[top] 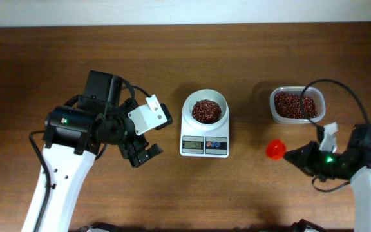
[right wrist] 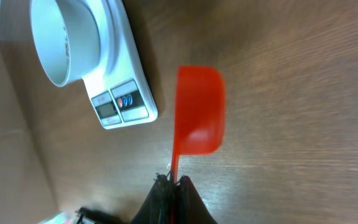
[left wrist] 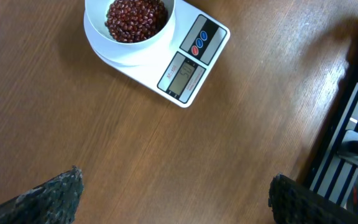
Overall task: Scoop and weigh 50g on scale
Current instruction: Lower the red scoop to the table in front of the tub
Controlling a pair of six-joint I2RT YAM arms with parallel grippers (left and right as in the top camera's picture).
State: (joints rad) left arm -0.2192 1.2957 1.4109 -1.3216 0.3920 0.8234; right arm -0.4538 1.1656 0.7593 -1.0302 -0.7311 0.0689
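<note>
right jaws are clamping together on the thin handle end of the red scoop (right wrist: 199, 112). the cup is pointing away from me, and no beans are showing in it. left jaws are standing wide apart, gripping nothing and hovering over bare surface (left wrist: 104, 143).

the scale (top: 204, 145) is sitting mid-surface between my arms. the white bowl (top: 205, 92) on top is carrying red beans (top: 206, 111). i cannot read the display.

judgement: the scale is looking light, stiff and smooth, so it is likely to skid if nudged. the bowl is probably resting loose. any hold is better taken on the body's sides, not the bowl.

right arm is lying low and reaching left, with the scoop between the scale and the clear tub (top: 273, 115) of beans. left arm is bending, wrist facing down just left of the scale.
</note>
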